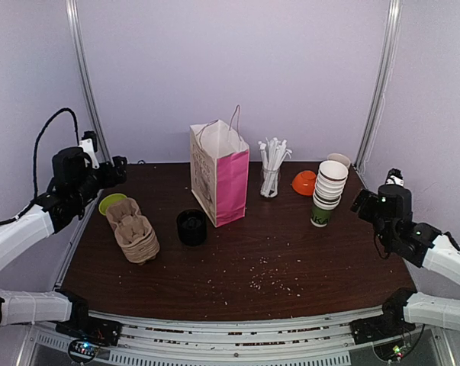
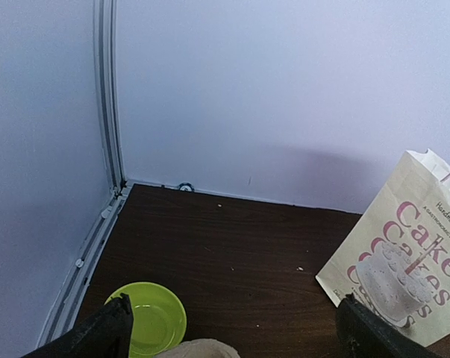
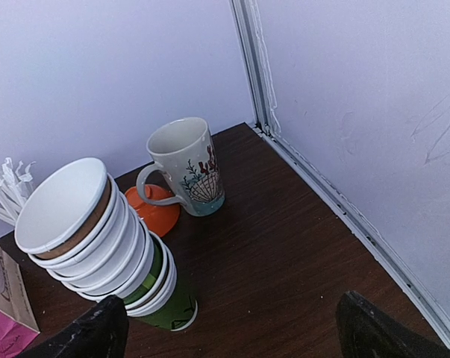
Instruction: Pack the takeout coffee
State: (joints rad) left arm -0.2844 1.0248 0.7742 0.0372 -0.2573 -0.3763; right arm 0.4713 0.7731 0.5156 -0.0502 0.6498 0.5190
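While both arms are hanging raised at the table's [image 1: 313, 255] sides, the left gripper [image 1: 120, 171] is gaping fully open above the far-left corner, holding nothing. The right gripper [image 1: 359, 203] is standing just as wide at the right edge, also empty. A stack of black cup lids is sitting upright between the stack of pulp trays [image 1: 134, 231] and the pink-and-white paper bag [image 1: 218, 174], just beside the bag's near-left corner and well apart from both grippers.

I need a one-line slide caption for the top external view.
Stack of black cup lids stands beside the paper bag; left pincer and right pincer open, holding nothing.
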